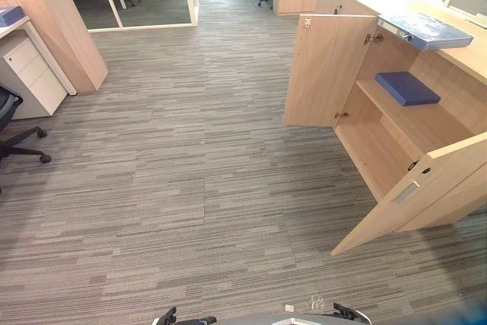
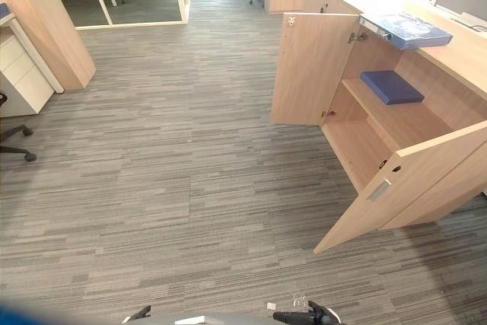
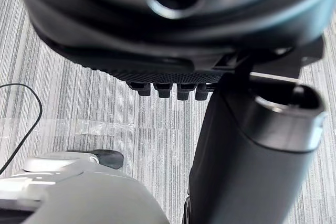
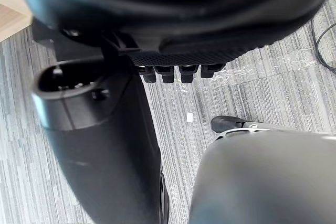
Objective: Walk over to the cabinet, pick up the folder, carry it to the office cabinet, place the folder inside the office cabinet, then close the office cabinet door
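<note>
Clearly, both of my hands are free: my left hand (image 3: 157,51) and my right hand (image 4: 178,30) hang over the grey carpet (image 1: 190,173) with the fingers loose and apart from the thumb, and they hold nothing. The office cabinet (image 1: 426,123) stands at the right, well apart from me, with its far door (image 1: 323,70) and its near door (image 1: 426,188) both swung wide. A dark blue folder (image 1: 406,87) lies flat on the middle shelf inside, and a light blue binder (image 1: 426,30) lies on the top, above it. At the far left, another blue thing (image 1: 9,14) rests on a desk beside a wooden cabinet (image 1: 57,28). I cannot tell which one is the folder of the task. If it is the one on the shelf, I judge that the placing is done and only closing the doors is left; if not, the fetching is not yet begun.
</note>
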Available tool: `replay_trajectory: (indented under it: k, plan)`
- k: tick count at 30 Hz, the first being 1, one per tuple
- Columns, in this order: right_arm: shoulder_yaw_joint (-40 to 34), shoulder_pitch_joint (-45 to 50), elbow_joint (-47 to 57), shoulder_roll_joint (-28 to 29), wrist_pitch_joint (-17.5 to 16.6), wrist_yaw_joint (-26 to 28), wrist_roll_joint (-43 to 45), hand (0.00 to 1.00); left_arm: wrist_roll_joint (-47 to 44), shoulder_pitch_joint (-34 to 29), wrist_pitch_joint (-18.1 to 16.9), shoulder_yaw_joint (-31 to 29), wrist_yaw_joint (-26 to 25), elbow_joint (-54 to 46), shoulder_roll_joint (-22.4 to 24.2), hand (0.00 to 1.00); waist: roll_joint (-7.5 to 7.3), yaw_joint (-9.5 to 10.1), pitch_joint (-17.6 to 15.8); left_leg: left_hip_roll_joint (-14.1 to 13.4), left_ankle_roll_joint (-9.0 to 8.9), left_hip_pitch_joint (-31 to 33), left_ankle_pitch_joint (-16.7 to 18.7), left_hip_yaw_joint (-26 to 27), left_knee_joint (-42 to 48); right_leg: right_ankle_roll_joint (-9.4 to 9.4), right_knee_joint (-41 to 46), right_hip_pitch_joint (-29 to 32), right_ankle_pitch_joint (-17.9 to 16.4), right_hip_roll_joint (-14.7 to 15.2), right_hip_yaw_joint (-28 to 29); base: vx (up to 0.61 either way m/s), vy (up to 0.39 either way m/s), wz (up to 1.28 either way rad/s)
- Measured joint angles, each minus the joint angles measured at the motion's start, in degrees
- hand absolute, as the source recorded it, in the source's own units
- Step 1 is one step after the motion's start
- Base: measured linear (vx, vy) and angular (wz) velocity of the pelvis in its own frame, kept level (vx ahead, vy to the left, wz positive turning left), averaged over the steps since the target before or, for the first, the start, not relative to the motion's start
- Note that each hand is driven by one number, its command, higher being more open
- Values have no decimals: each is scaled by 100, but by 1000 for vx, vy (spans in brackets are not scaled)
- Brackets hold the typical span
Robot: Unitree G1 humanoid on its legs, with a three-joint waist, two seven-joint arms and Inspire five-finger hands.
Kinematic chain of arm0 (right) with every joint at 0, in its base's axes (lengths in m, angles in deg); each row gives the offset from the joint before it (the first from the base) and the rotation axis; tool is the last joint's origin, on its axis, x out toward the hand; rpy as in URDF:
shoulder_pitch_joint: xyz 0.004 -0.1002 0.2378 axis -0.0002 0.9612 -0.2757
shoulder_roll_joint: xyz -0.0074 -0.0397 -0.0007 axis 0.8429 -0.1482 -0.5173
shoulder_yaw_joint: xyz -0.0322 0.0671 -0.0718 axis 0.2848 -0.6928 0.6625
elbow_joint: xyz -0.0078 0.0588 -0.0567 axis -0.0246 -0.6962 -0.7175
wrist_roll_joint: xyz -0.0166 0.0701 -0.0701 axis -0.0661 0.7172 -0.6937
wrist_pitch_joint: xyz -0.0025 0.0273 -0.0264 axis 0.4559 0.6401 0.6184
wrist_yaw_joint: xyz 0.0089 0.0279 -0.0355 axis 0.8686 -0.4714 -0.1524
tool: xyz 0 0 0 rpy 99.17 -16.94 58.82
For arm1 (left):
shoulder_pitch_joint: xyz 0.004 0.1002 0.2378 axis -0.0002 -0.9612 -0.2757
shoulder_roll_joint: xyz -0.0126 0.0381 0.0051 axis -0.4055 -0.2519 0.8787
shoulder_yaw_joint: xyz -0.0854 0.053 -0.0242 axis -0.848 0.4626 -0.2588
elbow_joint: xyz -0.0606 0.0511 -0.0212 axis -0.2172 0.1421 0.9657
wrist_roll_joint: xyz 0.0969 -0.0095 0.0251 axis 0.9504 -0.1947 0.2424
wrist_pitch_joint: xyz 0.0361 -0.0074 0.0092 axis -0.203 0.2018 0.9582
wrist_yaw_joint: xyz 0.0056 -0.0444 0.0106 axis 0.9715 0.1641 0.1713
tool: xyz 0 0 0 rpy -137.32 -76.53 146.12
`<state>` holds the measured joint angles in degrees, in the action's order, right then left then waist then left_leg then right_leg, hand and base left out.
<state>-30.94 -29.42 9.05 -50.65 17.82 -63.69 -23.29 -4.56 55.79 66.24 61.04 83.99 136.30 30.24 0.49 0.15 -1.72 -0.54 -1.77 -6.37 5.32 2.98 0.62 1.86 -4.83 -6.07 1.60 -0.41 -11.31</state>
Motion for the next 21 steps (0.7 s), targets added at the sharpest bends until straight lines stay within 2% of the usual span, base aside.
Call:
replay_trajectory:
  k: [2, 7, 17, 21]
  plan:
    - [0, -60, -12, 13, 1, 9, 0, 100, -119, 16, -4, 2, 124, 1, -20, 100, -16, 11, -26, 0, -78, -65, -51, 39, -114, 68, 0, -8, 7, 4, 1, -8, 5, -2]
    - [1, -157, -12, 41, 2, 28, -2, 100, -153, 58, -11, 7, 305, 40, -53, 100, -26, 15, -82, 2, -8, -87, -101, 75, -166, 69, -1, 0, 6, 4, 1, -31, 1, -4]
    - [125, -384, 12, 398, -27, 105, 1, 100, 206, 73, -106, 105, 154, 40, -82, 100, -77, 20, -179, 18, 90, -179, -265, 66, -435, 36, -8, 7, 27, 5, -40, -38, -10, 1]
    - [125, -409, 8, 456, -37, 95, 54, 100, 348, 112, -121, 196, 43, 39, -158, 100, -188, 21, -240, 48, 90, -204, -265, 71, -461, 34, -11, 19, 29, 34, -41, 0, 0, 0]
